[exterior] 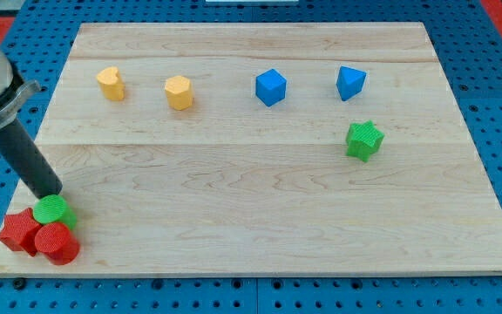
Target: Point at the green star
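My tip point(52, 193) is resting against the green cylinder point(53, 209), bench point(234, 218) seven o'clock; no jaws fitted. Approach pending: green star point(364, 139) is waiting toward two o'clock.

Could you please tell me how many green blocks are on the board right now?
2. The green star sits at the view's right, below the blue blocks; a round green block sits bottom left beside my tip. None seems hidden.

Two yellow blocks point(110, 83); two blue blocks point(270, 87); two green blocks point(364, 139); two red blocks point(57, 243).
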### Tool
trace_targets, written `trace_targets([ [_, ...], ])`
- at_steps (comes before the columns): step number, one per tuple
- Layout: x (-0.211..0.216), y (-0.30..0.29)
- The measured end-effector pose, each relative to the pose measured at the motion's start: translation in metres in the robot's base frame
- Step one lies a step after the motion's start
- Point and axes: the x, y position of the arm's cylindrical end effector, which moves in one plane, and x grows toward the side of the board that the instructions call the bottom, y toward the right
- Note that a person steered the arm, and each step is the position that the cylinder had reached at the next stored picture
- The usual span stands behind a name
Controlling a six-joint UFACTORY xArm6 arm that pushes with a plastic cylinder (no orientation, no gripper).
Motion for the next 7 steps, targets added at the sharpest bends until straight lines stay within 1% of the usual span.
trace_targets([
  [2, -0.005, 0.084],
  [3, -0.003, 0.088],
  [4, 0.003, 0.140],
  [5, 0.004, 0.212],
  [6, 0.004, 0.325],
  [7, 0.000, 0.408],
])
